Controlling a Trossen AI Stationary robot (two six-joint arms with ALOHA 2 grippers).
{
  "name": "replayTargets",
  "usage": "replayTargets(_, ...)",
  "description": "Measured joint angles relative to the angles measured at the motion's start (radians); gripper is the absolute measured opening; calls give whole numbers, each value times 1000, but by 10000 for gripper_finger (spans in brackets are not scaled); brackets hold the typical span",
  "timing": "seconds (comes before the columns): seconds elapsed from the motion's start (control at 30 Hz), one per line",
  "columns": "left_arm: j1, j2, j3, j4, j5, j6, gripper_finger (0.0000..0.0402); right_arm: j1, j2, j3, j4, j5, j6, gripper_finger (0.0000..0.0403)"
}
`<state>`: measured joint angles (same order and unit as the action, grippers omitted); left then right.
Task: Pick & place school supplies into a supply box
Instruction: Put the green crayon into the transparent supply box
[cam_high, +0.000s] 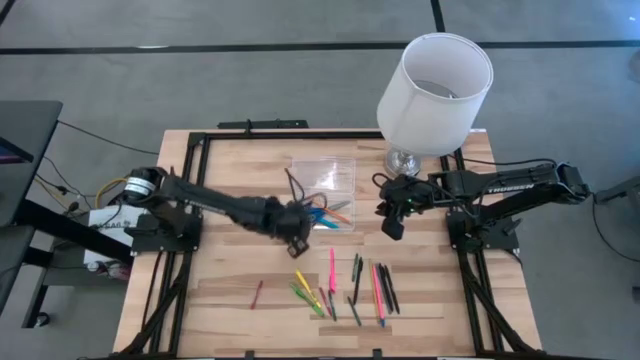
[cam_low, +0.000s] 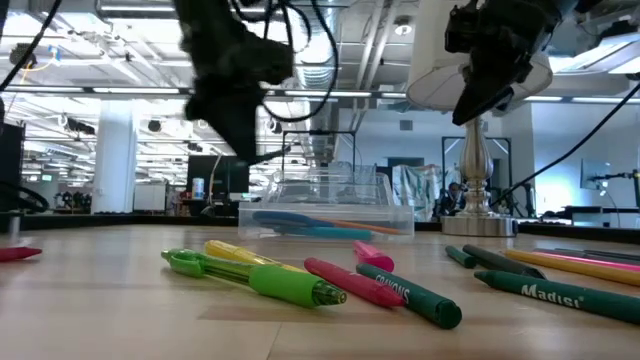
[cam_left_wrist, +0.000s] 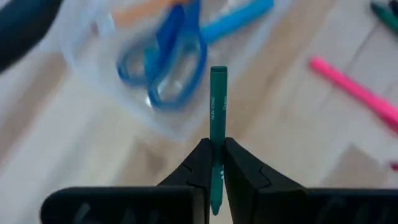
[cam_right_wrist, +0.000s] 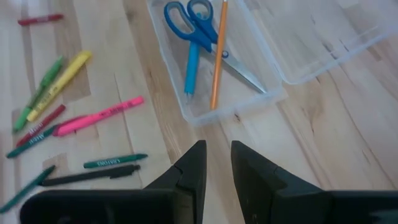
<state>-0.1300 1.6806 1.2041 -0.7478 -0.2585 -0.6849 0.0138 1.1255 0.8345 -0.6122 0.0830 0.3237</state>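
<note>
My left gripper (cam_left_wrist: 216, 142) is shut on a green crayon (cam_left_wrist: 217, 99) and hangs just short of the near left side of the supply box (cam_high: 330, 215). The box is a clear case (cam_right_wrist: 217, 68) with its lid (cam_high: 325, 172) lying open behind it. Inside it lie blue-handled scissors (cam_right_wrist: 189, 17), a blue pen (cam_right_wrist: 191, 71) and an orange pencil (cam_right_wrist: 217, 59). More school supplies (cam_high: 345, 285) lie in a loose row near the front edge. My right gripper (cam_right_wrist: 217, 155) hovers to the right of the box (cam_high: 392, 222), open, with nothing between its fingers. My left gripper pinches the green crayon about its middle (cam_left_wrist: 217, 134) between its two fingers. The crayon lies along the fingers, its long end sticking out past the tips and its other end (cam_left_wrist: 216, 202) back between them. The fingers slant downward, and the crayon is lifted clear of the table.
A white lampshade (cam_high: 435, 90) on a chrome base (cam_high: 403, 160) stands at the far right, close behind my right arm. A single red crayon (cam_high: 256, 293) lies apart at the front left. A pink marker (cam_right_wrist: 102, 115) and green crayons (cam_right_wrist: 115, 162) lie between the box and the front edge.
</note>
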Motion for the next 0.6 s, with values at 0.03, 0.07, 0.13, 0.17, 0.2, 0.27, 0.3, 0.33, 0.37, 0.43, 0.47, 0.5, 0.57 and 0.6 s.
replayTargets(0.03, 29, 0, 0, 22, 6, 52, 17, 0, 0, 0, 7, 0, 7, 67)
replayTargets(0.07, 56, 0, 0, 43, 15, 101, 17, 0, 0, 0, 14, 0, 15, 67)
replayTargets(0.13, 109, 0, 0, 87, 42, 191, 17, 0, 0, 0, 27, -1, 28, 67)
replayTargets(0.17, 136, 2, 0, 113, 59, 235, 17, 0, 0, 0, 29, 0, 38, 67)
replayTargets(0.2, 160, 5, 0, 137, 82, 282, 17, 0, 0, 0, 30, 0, 45, 67)
replayTargets(0.27, 202, 6, 0, 165, 125, 378, 17, 0, 0, 0, 30, 0, 66, 67)
replayTargets(0.3, 217, 6, 0, 179, 142, 427, 17, 0, 0, 0, 30, 0, 71, 67)
replayTargets(0.33, 232, 6, 0, 194, 155, 482, 17, 0, 0, 0, 30, 0, 78, 67)
replayTargets(0.37, 244, 6, 0, 205, 165, 533, 17, 0, 0, 0, 30, 0, 86, 67)
replayTargets(0.43, 266, 6, 0, 214, 180, 635, 17, 0, 0, 0, 30, 0, 100, 67)
replayTargets(0.47, 275, 6, 0, 219, 193, 681, 17, 0, 0, 0, 30, 1, 105, 67)
replayTargets(0.5, 284, 6, 0, 223, 206, 722, 17, 0, 0, 0, 31, 3, 113, 67)
replayTargets(0.57, 301, 6, 0, 227, 230, 788, 17, 0, 0, 0, 34, 21, 127, 67)
replayTargets(0.6, 308, 6, 0, 233, 242, 815, 17, 0, 0, 0, 40, 31, 133, 67)
